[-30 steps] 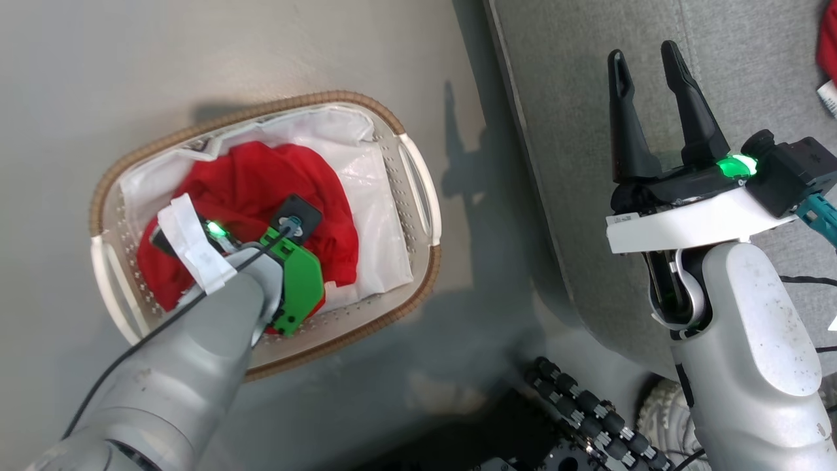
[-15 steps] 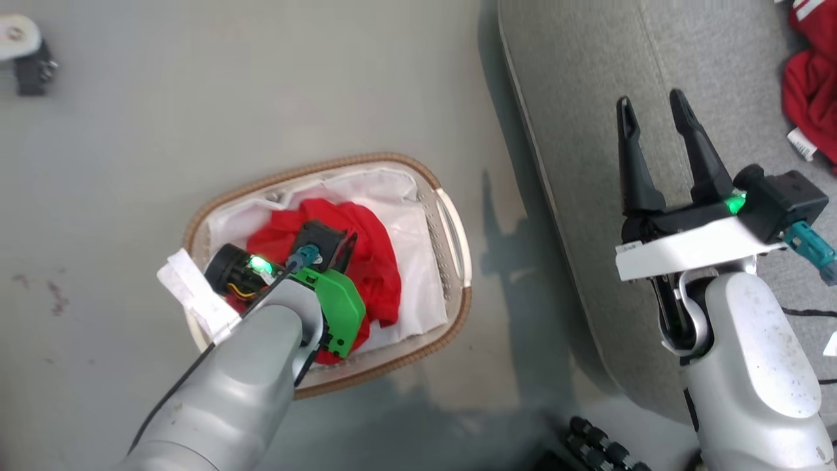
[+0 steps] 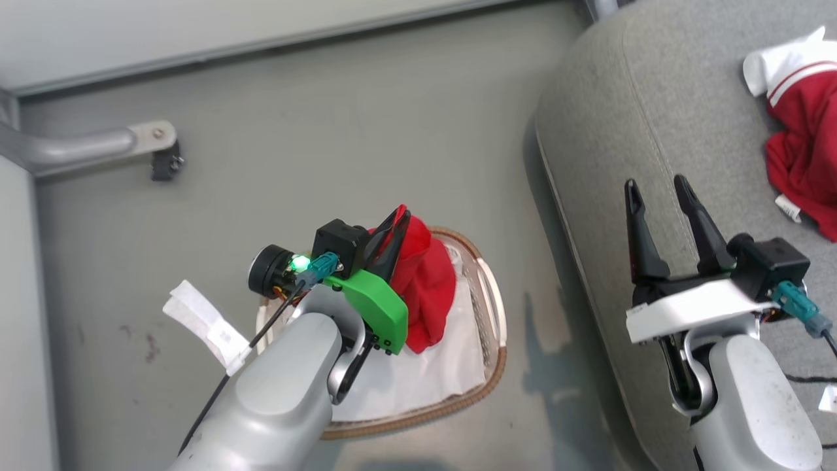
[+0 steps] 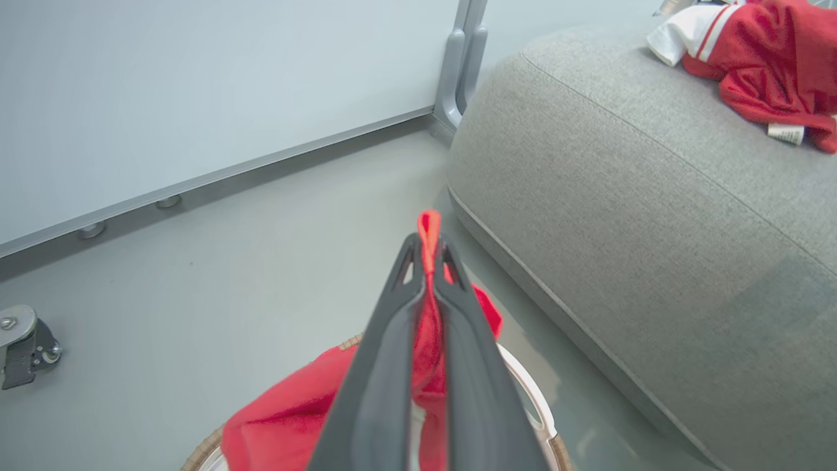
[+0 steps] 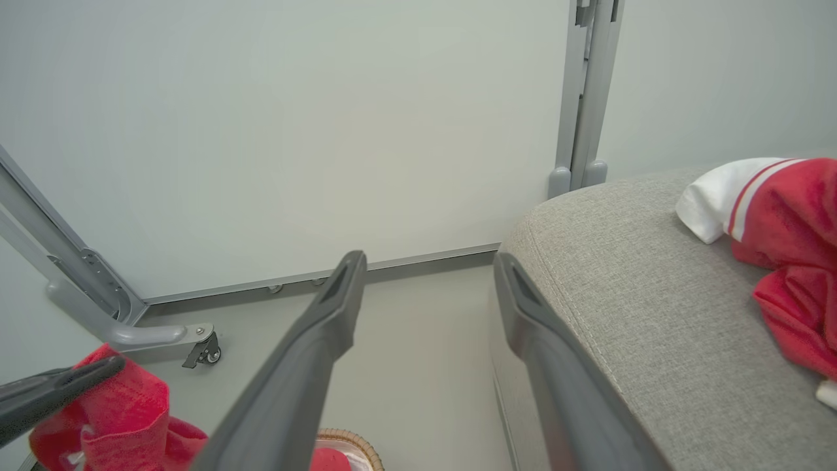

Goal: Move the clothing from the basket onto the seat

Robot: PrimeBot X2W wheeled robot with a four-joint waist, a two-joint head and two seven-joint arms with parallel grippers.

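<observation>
My left gripper point(image 3: 400, 214) is shut on a red garment point(image 3: 426, 288) and holds it lifted above the basket point(image 3: 492, 340), whose white liner point(image 3: 418, 379) lies bare underneath. In the left wrist view a fold of the red garment point(image 4: 428, 242) pokes out between the fingertips of that gripper point(image 4: 428, 245). My right gripper point(image 3: 659, 186) hangs open over the left edge of the grey seat point(image 3: 608, 163), with nothing between its fingers point(image 5: 340, 307). A second red garment with white striped trim point(image 3: 801, 150) lies on the seat at the far right.
A grey metal frame leg with a caster point(image 3: 160, 154) stands on the floor at the upper left. A pale wall panel point(image 5: 294, 131) runs behind the floor, and a grey upright post point(image 5: 582, 98) stands by the seat's far corner. Open floor separates basket and seat.
My left gripper has risen out of the basket with the red garment. The head camera has tilted up, so the wall, frame leg and more of the seat now show.
</observation>
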